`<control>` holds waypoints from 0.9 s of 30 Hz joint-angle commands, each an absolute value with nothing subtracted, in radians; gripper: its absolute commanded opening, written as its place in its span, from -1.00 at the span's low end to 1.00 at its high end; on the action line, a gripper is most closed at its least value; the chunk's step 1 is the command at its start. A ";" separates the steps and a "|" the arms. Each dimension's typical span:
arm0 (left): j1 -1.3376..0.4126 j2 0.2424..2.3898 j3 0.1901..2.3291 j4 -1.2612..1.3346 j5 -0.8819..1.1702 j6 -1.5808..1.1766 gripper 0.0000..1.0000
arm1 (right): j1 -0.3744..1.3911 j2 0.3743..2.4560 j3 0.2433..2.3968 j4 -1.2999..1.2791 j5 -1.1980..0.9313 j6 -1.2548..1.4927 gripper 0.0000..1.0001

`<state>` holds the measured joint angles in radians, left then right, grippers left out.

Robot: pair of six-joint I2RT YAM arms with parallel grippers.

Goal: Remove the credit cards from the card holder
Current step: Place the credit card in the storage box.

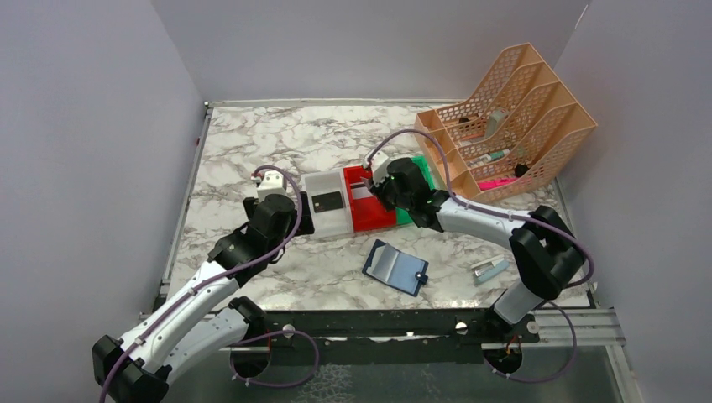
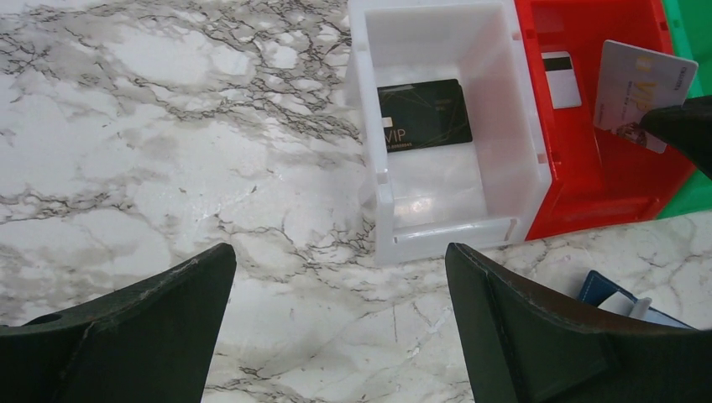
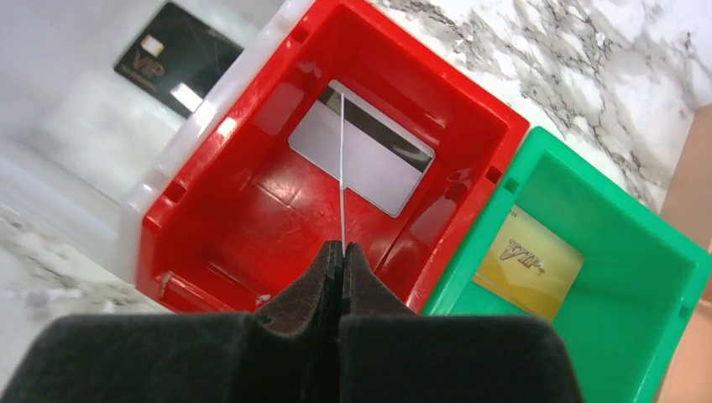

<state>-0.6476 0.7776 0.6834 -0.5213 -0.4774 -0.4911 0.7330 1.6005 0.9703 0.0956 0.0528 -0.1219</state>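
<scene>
The navy card holder [image 1: 396,267] lies open on the marble, apart from both grippers; its corner [image 2: 625,302] shows in the left wrist view. A black credit card [image 2: 424,115] lies in the white bin [image 2: 382,180]. A whitish card with a dark stripe [image 3: 361,147] lies in the red bin [image 3: 210,210]. A gold card [image 3: 529,260] lies in the green bin [image 3: 588,353]. My right gripper [image 3: 342,248] hangs over the red bin, shut on another whitish-grey card [image 2: 638,88], which the right wrist view shows edge-on. My left gripper [image 2: 340,252] stands open and holds nothing, just short of the white bin.
A peach mesh organiser [image 1: 512,117] with pens stands at the back right. A small silver-blue stapler-like object [image 1: 489,269] lies right of the card holder. The three bins sit side by side mid-table. Grey walls close in the left, back and right.
</scene>
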 commanded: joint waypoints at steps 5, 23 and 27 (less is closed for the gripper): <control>-0.644 0.775 0.686 -0.539 -0.556 -0.473 0.98 | 0.797 1.665 0.974 0.223 0.147 -0.489 -0.96; -0.643 0.770 0.695 -0.559 -0.574 -0.470 0.98 | 0.802 1.880 1.070 0.275 0.275 -0.770 -0.91; -0.641 0.776 0.696 -0.558 -0.574 -0.469 0.98 | 0.804 1.889 1.075 0.262 0.253 -0.796 -0.88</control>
